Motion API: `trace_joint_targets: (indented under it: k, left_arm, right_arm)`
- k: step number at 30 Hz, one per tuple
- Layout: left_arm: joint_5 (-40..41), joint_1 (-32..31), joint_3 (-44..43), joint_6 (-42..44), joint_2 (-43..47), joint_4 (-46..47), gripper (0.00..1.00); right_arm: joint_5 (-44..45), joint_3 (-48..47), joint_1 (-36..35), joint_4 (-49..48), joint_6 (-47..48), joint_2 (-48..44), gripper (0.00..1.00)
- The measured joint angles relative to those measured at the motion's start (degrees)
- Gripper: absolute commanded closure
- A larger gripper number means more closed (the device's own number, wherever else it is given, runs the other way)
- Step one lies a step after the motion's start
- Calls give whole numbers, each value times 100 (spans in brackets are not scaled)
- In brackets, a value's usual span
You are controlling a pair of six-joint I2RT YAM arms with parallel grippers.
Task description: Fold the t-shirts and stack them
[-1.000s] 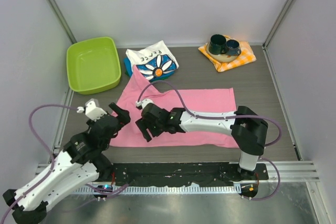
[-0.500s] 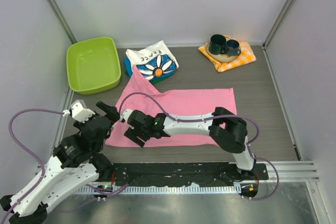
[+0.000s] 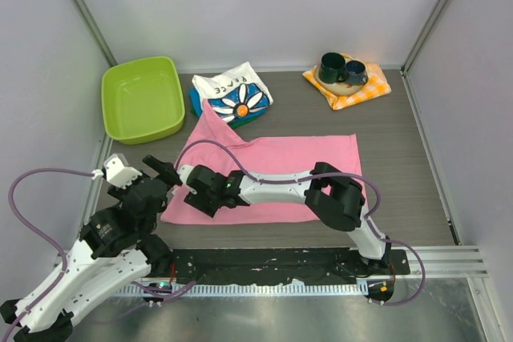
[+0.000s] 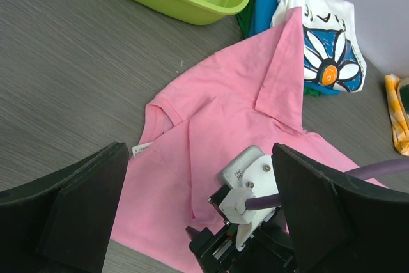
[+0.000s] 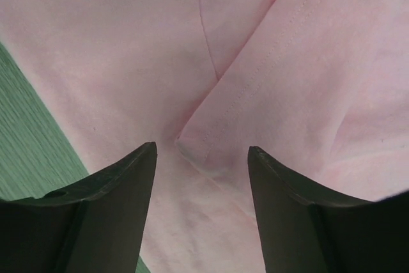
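**Sleeve fold lined up on the pink shirt**

Pictured low over a sleeve hem at the near-left of the pink t-shirt [image 3: 304, 158], fingers parted and nothing clamped: the right gripper [image 5: 201, 151]. Just beside it, spread wide and empty: the left gripper [image 3: 156, 175]. Spread flat mid-table, partly folded. Behind, the daisy-print t-shirt [image 3: 236, 95] atop the folded blue and green t-shirts [image 3: 195, 103]. Likely next: pinch the hem, lift, carry across. Impossible to tell whether fingertips touch cloth; near-left corner masked by the arm.

Left claw [image 4: 201, 191] gapes over pink t-shirt [image 4: 220, 116], green tub [image 4: 192, 6] beyond
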State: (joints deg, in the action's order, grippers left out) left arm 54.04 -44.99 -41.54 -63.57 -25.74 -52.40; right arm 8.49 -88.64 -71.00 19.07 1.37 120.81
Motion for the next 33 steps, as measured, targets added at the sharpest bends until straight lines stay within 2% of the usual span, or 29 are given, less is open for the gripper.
trace_joint_targets:
  k: [3,9,11,15,27,33]
  left_arm:
    - [9,0,0,17,0,2,0]
    - [24,0,0,90,-11,28,0]
    - [24,0,0,101,-15,28,0]
    - [24,0,0,103,-17,31,0]
    - [-9,0,0,116,-28,31,0]
    - [-107,0,0,125,-39,28,0]
  right_arm:
    - [35,-4,-2,-4,37,2,61]
    - [151,-9,-2,-13,59,9,80]
    - [179,-9,-2,-11,70,11,82]
    - [199,-9,-2,-11,79,11,99]
    - [415,-31,142,-66,70,46,99]
    - [702,-87,562,-214,-37,31,99]
